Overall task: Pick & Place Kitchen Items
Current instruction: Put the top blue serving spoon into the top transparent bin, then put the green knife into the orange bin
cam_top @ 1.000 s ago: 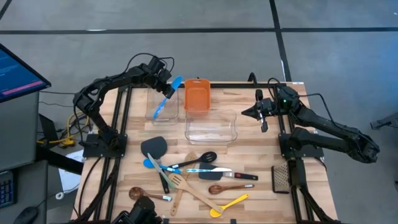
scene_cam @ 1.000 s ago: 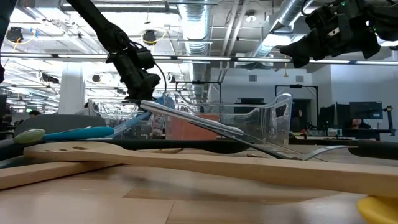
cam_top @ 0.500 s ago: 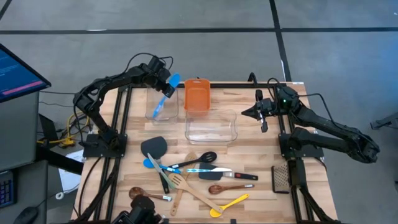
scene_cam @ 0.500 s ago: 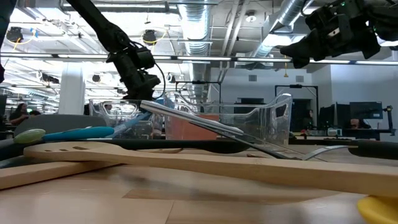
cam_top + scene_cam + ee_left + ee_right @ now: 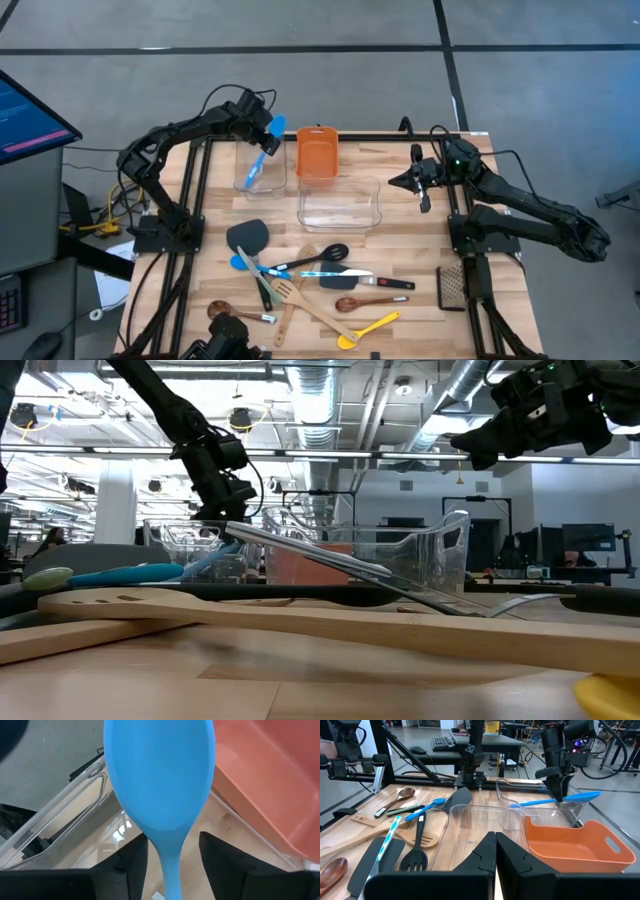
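Our left gripper (image 5: 262, 137) is spread around the blue spoon (image 5: 266, 149), which leans in the small clear tub (image 5: 259, 170). We should lift straight up, clear of its handle. Our right gripper (image 5: 422, 184) waits, pressed together.

We see even, bright overhead light on the table (image 5: 420, 230), with only soft shadows. At table height the ceiling lamps (image 5: 300, 452) glare white and the nearest wooden spatula (image 5: 300, 622) is blurred (too close to focus). The blue spoon (image 5: 160, 785) fills the left wrist view, soft-edged; the clear tub (image 5: 485, 822) carries faint reflections.
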{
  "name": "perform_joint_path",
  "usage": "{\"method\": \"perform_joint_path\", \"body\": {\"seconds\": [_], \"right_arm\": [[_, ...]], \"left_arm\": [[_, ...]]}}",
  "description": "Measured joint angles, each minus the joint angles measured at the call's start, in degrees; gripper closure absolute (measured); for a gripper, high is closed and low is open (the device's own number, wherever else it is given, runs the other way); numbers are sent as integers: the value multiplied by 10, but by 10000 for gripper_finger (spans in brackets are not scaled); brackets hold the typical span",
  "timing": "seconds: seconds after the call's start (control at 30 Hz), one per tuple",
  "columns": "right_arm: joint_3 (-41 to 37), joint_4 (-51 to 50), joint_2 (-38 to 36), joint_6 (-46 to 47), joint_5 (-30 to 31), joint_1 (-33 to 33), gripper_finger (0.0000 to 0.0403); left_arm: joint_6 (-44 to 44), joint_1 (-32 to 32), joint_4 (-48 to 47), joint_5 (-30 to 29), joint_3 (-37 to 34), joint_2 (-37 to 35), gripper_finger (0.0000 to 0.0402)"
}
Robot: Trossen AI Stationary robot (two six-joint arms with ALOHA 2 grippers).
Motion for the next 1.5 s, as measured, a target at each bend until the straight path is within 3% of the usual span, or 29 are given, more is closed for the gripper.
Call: {"method": "perform_joint_path", "body": {"seconds": [0.73, 1.27, 1.5], "right_arm": [[0, -5, 0, 0, 0, 0, 403], [0, -5, 0, 0, 0, 0, 403], [0, -5, 0, 0, 2, 0, 403]], "left_arm": [[-5, -33, -1, 25, 0, -198, 211], [31, -120, 0, 25, -1, -332, 299], [70, -143, 3, 26, -53, -383, 351]]}}
